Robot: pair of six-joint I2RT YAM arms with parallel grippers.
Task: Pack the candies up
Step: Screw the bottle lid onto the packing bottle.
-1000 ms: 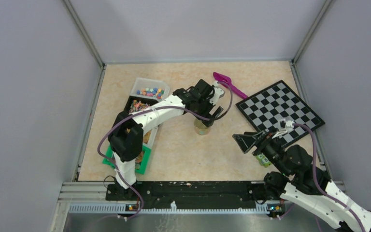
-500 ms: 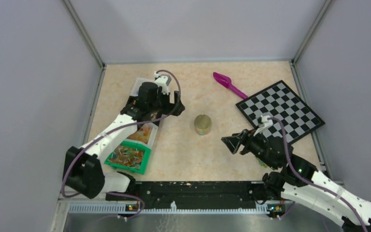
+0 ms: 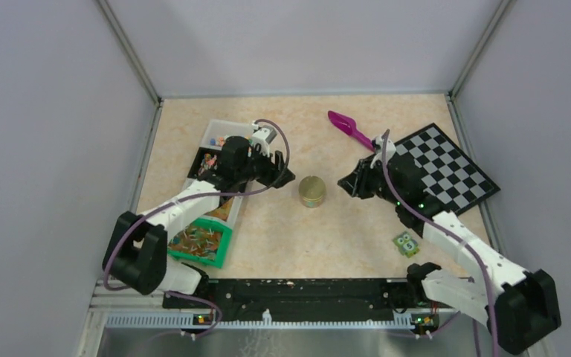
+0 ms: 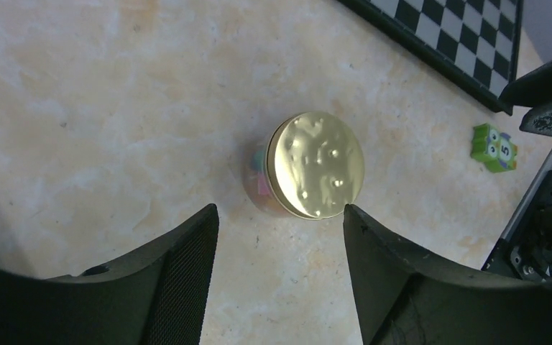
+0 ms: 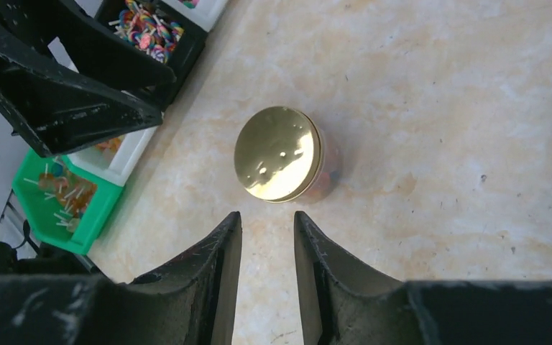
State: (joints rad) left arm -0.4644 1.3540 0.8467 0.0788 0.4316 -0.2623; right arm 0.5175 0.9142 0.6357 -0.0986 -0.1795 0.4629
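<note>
1. Far left: a green tray point(image 3: 197, 242) of lollipops lies near the arm bases. A clear bin point(image 3: 215, 136) sits farther back, its contents mostly hidden behind the left arm.
2. Left gripper point(image 4: 280, 208): fingers spread wide, holding nothing. It points rightward at the jar point(image 3: 311, 192), which lies just beyond the fingertips and centred on the gap.
3. Centre: the jar stands upright on the table point(image 3: 282, 238), long axis vertical, with the gold lid point(image 4: 318, 164) seated on top. The candies point(image 4: 260, 176) show as pink and green pieces through the jar wall below the lid.
4. Right gripper point(image 5: 267, 215): fingers parted by a narrow gap only, holding nothing. It points leftward at the same jar from the opposite side.
5. Governing relation: the jar sits between the two grippers, close to both and touching neither. The left tips appear marginally nearer in the top view. As set, the left opening looks wide enough to span the jar body; the right opening does not.
6. Right side: magenta scoop point(image 3: 352, 129), chessboard point(image 3: 439, 167) and owl block point(image 3: 406, 243) all lie apart from the jar.
</note>
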